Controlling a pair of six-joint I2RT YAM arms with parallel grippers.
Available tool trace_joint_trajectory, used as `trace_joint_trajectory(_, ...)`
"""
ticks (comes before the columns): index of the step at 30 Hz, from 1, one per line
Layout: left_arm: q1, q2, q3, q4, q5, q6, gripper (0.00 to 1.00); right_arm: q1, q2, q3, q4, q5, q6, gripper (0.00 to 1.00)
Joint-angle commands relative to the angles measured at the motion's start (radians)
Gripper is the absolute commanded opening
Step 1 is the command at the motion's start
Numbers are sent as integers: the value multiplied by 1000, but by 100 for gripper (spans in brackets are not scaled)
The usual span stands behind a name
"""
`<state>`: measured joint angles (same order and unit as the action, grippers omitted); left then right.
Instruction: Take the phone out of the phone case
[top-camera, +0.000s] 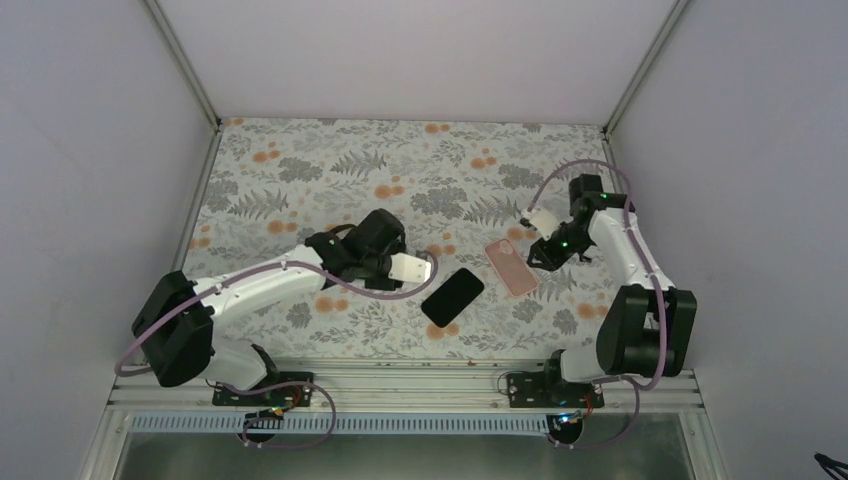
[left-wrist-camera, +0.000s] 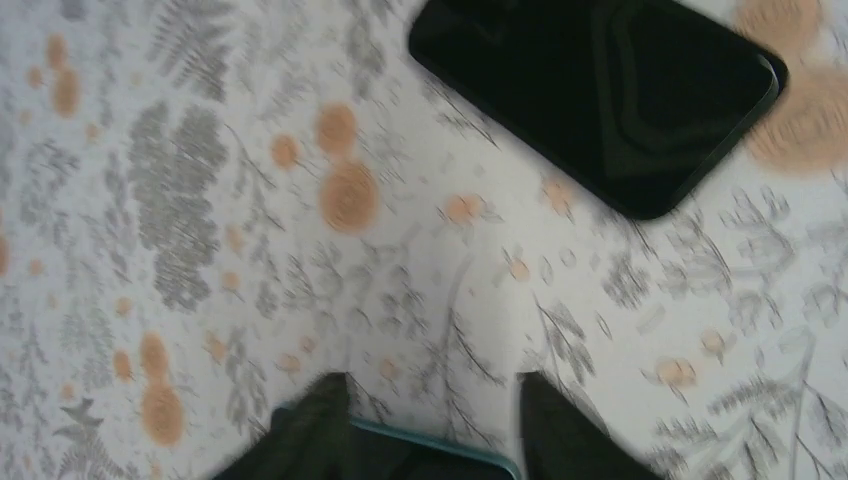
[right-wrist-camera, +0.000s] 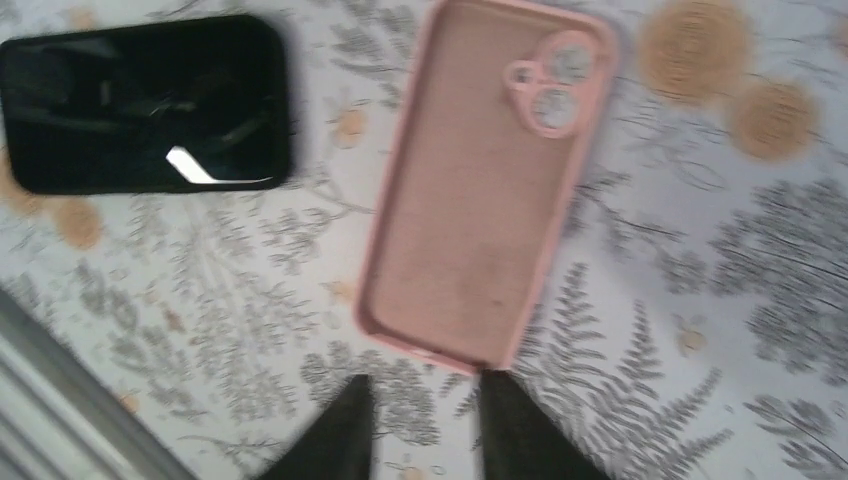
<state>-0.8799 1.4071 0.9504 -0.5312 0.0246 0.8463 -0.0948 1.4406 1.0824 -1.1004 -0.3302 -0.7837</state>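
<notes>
The flower-printed counter (top-camera: 300, 170) carried everything. The pink phone case (top-camera: 511, 266) lay empty and open side up, just ahead of the right hand (top-camera: 532, 258), its near short edge close to the fingertips and not touching them. The black phone (top-camera: 453, 296) lay screen up, fully out of the case, ahead of the left hand (top-camera: 428, 267) and a little to its right, apart from it; from the right hand it sat ahead and well to the left, beside the case. The left hand's fingers stood apart over a dark, teal-edged object, holding nothing. The right hand's fingers were also parted, nothing between them.
</notes>
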Motion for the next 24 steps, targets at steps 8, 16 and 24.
trace_joint_trajectory(8,-34,250,80,121,135,28,2,236,103,-111,-38,-150,13,3)
trace_joint_trajectory(16,-47,311,27,212,83,53,2,344,230,-116,36,-204,53,3)
trace_joint_trajectory(24,-74,352,34,180,120,51,2,395,326,-125,96,-161,106,3)
